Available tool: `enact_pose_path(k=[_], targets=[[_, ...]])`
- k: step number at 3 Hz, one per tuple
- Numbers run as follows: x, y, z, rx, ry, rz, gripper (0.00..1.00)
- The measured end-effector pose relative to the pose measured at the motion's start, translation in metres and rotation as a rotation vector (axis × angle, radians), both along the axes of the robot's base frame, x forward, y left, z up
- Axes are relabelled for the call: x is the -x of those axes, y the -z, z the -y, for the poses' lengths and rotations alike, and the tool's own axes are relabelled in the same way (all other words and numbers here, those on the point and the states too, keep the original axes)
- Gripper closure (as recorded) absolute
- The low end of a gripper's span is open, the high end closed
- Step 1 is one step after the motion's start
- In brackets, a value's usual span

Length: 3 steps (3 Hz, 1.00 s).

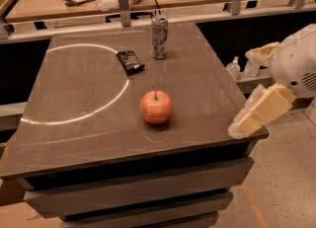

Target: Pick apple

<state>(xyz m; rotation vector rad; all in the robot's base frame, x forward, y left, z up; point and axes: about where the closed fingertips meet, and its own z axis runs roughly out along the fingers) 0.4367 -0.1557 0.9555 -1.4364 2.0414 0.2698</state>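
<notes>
Camera view looks down on a dark grey table (74,89) with the apple (156,107) resting upright on it, a little right of centre and towards the near edge, its thin stem pointing up. The apple is red-orange with pale streaks, and nothing touches it. The gripper (242,93) hangs off the right side of the table, near its near-right corner and well apart from the apple. Its two pale yellowish fingers (259,113) are spread wide with nothing between them, and the white arm body (296,64) sits behind them at the right edge of the scene. A thin white ring (105,109) is drawn on the left half of the tabletop, and the apple lies just outside it to the right. A dark flat packet (130,61) lies on the ring's far-right stretch, and a tall metal can (159,36) stands upright just beyond it, near the far edge. Small clear bottles (233,68) stand on a lower ledge to the right of the table. A wooden desk (44,10) cluttered with papers and cables runs across the far side.
</notes>
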Motion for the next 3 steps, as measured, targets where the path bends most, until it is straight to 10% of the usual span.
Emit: enact_pose_path(k=[3], targets=[[-0.038,0.062,-0.093,-0.308,-0.053,0.105,0.00]])
